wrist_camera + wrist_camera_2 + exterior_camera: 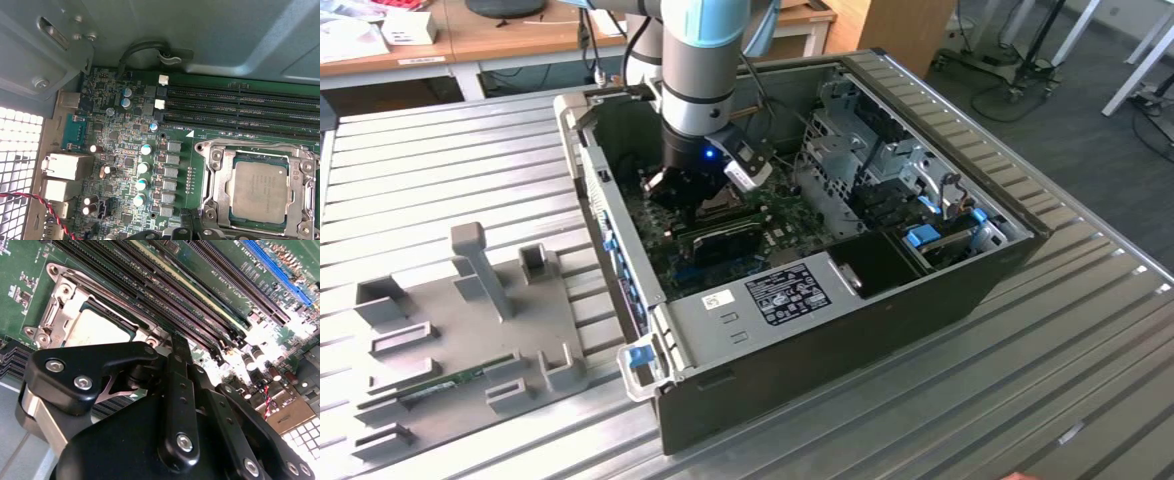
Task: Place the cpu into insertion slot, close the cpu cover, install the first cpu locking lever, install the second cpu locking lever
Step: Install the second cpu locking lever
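The cpu (257,192) lies flat in the insertion slot (233,159) on the green motherboard (125,150), its silvery top showing in both wrist views (92,330). The cpu cover (218,186) lies down as a metal frame around the chip, also seen at its corner (60,300). My gripper (177,342) is shut with nothing in it, its tips just beside the socket's edge, close to the memory slots (165,295). In the exterior view the gripper (691,205) reaches down into the open computer case (881,300). Whether the locking levers are latched I cannot tell.
Long black memory slots (240,107) run next to the socket. Capacitors (145,167) and rear ports (62,167) stand on the board, with a red wire (45,205) nearby. Drive cages (881,170) crowd the case's far side. A grey fixture (467,320) lies outside on the ribbed table.
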Available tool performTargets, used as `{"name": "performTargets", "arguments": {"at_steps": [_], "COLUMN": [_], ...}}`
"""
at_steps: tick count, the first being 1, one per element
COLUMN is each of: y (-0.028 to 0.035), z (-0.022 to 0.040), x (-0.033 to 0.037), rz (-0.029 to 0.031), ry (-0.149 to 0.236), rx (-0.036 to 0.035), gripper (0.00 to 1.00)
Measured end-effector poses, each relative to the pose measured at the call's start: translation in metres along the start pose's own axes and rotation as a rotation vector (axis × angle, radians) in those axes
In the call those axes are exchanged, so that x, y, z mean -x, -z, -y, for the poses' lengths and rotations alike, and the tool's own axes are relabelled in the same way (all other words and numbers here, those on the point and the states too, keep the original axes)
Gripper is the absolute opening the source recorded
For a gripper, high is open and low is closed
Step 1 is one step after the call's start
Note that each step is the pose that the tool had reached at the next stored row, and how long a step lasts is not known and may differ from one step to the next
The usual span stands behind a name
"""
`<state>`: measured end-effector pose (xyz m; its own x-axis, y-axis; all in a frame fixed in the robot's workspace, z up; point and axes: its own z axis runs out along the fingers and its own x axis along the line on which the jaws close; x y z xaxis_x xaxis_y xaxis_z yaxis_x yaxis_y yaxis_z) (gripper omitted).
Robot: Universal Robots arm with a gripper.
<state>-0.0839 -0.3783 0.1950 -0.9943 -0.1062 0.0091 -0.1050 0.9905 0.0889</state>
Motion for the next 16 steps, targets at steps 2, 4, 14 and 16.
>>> {"name": "performTargets", "arguments": {"at_steps": [2, 4, 14, 16], "y": [0.0006, 0.0017, 0.0078, 0.0078], "z": [0.0, -0.0001, -0.0007, -0.0007], "x": [0.0, 0.0, 0.0, -0.0001], "rz": [-0.0001, -0.0001, 0.0001, 0.0], "ry": [0.0, 0.0, 0.0, 0.0], "rx": [-0.0002, -0.0003, -0.0001, -0.0003], "gripper": [0.11, 0.11, 0.11, 0.11]}}
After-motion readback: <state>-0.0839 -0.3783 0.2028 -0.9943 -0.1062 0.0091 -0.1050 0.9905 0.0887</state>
